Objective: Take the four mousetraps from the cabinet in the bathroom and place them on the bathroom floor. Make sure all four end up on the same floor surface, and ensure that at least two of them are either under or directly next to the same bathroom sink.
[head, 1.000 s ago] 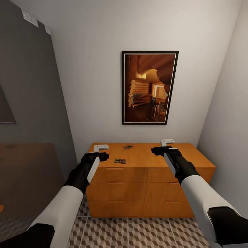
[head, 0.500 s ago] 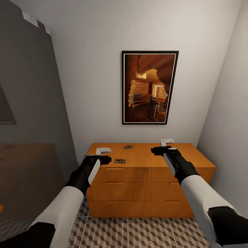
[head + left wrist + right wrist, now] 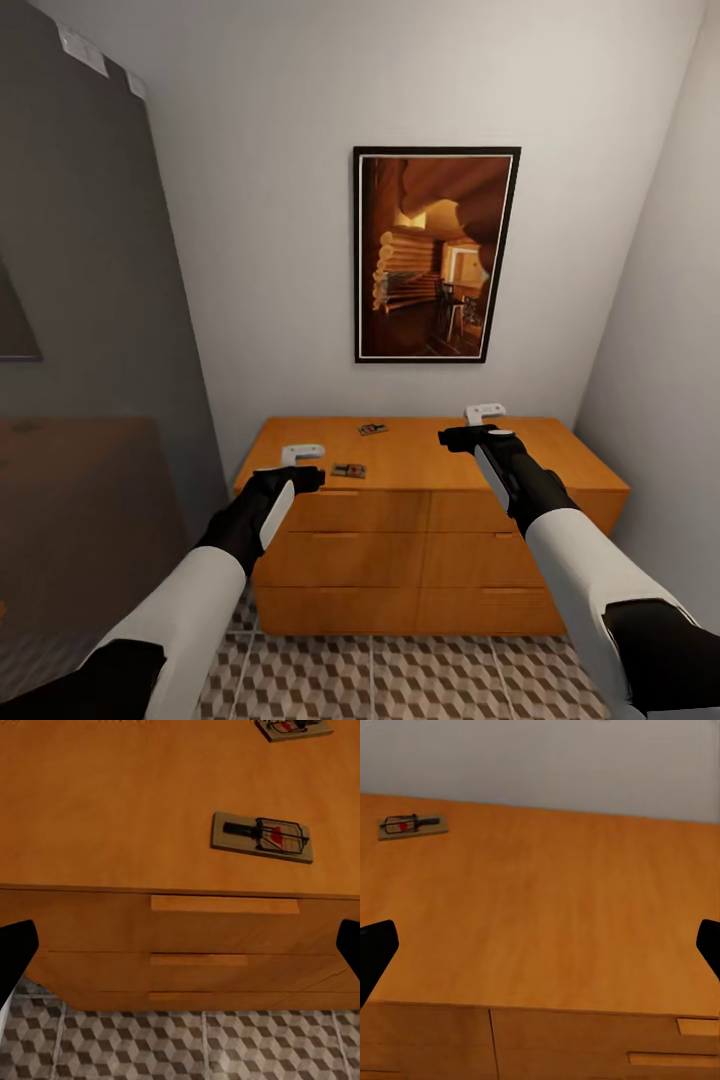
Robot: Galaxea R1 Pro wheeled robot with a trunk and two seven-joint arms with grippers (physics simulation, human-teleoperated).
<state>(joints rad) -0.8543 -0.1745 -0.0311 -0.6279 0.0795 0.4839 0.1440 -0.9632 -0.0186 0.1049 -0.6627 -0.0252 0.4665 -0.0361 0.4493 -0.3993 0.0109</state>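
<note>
Left hand [image 3: 300, 462] has slid back toward the cabinet's [image 3: 430, 540] front edge, open and empty. Near mousetrap [image 3: 348, 470] lies just to its right on top, long axis across; second trap [image 3: 372, 429] farther back. Right hand [image 3: 478, 422] hovers open, farther off.

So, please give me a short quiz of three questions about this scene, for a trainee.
1. True or false: two mousetraps lie on the cabinet top.
2. Which gripper is nearer the front mousetrap? A) left gripper B) right gripper
3. Fill in: the floor tiles carry a ____ pattern.

Key: 1 true, counting the rear mousetrap; 2 A; 3 cube.
</note>
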